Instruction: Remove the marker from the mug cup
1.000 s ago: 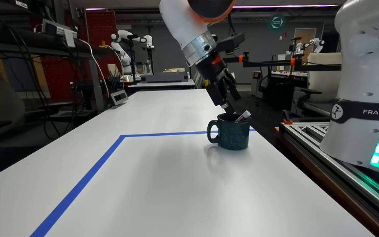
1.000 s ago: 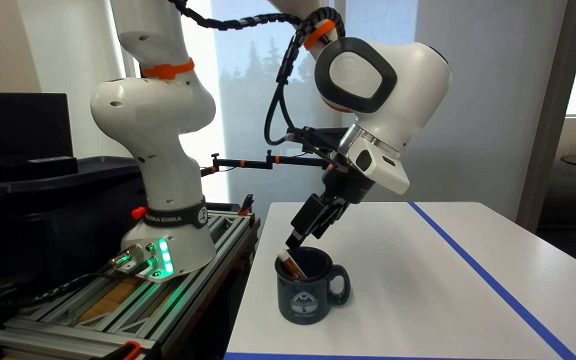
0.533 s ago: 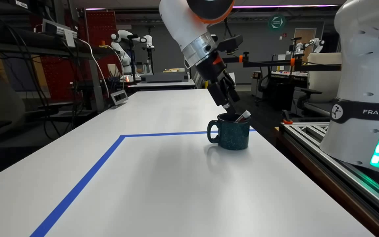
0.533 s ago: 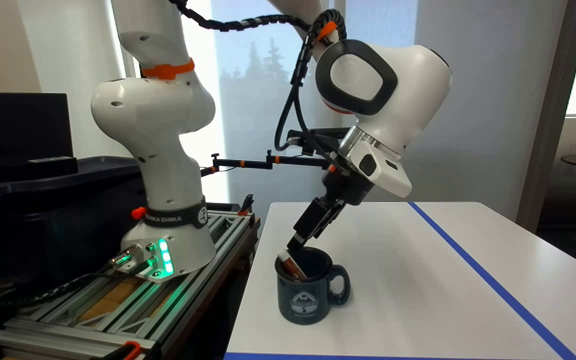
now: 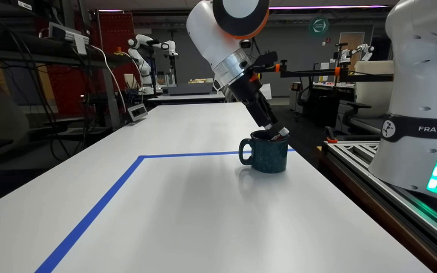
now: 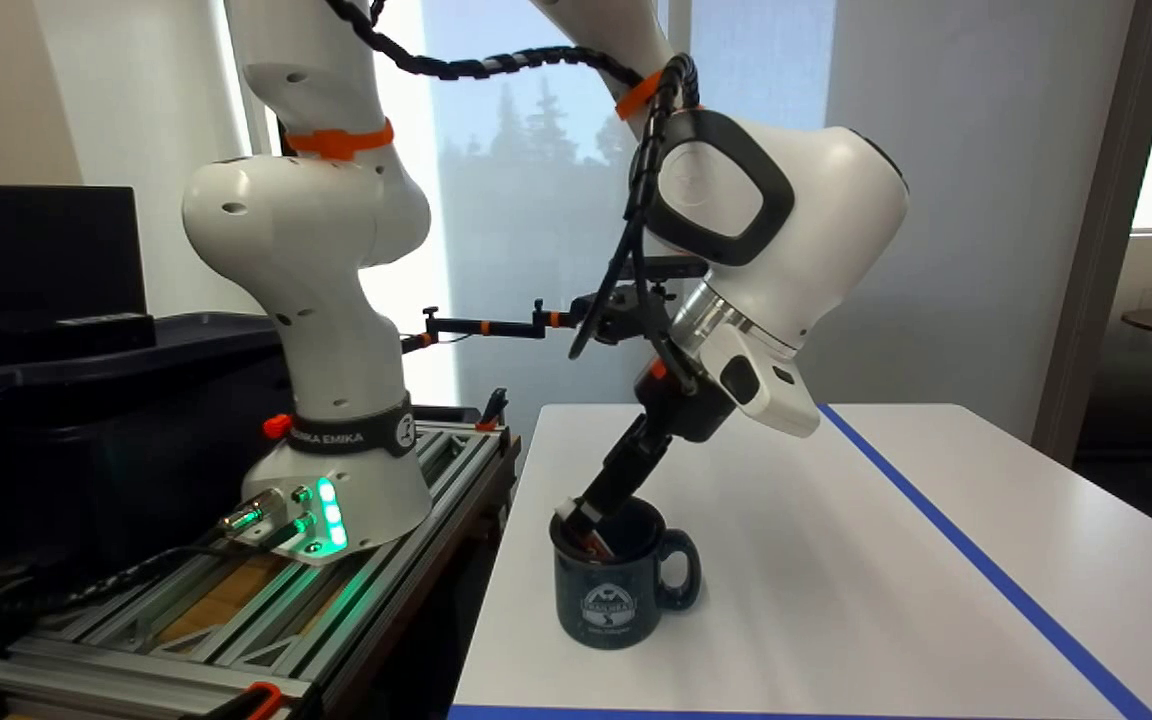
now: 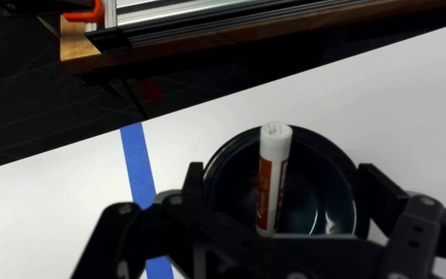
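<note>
The dark teal mug [image 5: 269,158] stands upright on the white table in both exterior views [image 6: 608,605]; its interior shows in the wrist view [image 7: 321,174]. The marker [image 7: 271,186], white with a reddish-brown label, leans in the mug with its white end above the rim. It also shows in both exterior views [image 5: 280,134] [image 6: 596,546]. My gripper [image 7: 281,178] is open, its two fingers on either side of the marker and spread about as wide as the mug's rim. In the exterior views the fingertips [image 5: 273,131] [image 6: 584,515] are at the mug's opening, close beside the marker.
The mug stands near the table edge on the robot's side, with the metal-framed robot base [image 5: 412,163] [image 6: 341,480] beyond a dark gap. Blue tape [image 5: 120,182] [image 6: 976,560] marks lines on the table. The mug's handle [image 5: 244,151] points away from the base.
My gripper has moved down, bringing its fingertips from just above the mug to its opening beside the marker. The arm has turned slightly. The mug and marker have not moved.
</note>
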{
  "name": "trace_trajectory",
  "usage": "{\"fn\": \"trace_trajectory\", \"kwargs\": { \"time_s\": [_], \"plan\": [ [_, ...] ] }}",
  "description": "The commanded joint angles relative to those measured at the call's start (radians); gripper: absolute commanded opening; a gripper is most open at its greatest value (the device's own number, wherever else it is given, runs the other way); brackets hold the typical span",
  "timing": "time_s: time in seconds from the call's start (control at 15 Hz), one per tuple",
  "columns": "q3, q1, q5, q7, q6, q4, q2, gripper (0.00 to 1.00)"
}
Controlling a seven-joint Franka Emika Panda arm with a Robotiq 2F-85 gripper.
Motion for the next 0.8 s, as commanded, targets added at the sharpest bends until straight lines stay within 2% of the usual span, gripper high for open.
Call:
{"fn": "trace_trajectory", "kwargs": {
  "time_s": [0.0, 0.07, 0.13, 0.2, 0.27, 0.4, 0.73],
  "plan": [
    [-0.014, 0.010, 0.014, -0.061, 0.001, 0.015, 0.016, 0.98],
    [-0.014, 0.010, 0.016, -0.071, 0.001, 0.017, 0.021, 0.90],
    [-0.013, 0.010, 0.018, -0.080, 0.000, 0.018, 0.025, 0.73],
    [-0.013, 0.011, 0.019, -0.087, 0.000, 0.019, 0.027, 0.73],
    [-0.012, 0.011, 0.020, -0.093, 0.002, 0.020, 0.029, 0.65],
    [-0.012, 0.011, 0.022, -0.105, 0.001, 0.022, 0.031, 0.56],
    [-0.011, 0.011, 0.026, -0.124, 0.001, 0.028, 0.044, 0.61]
  ]
}}
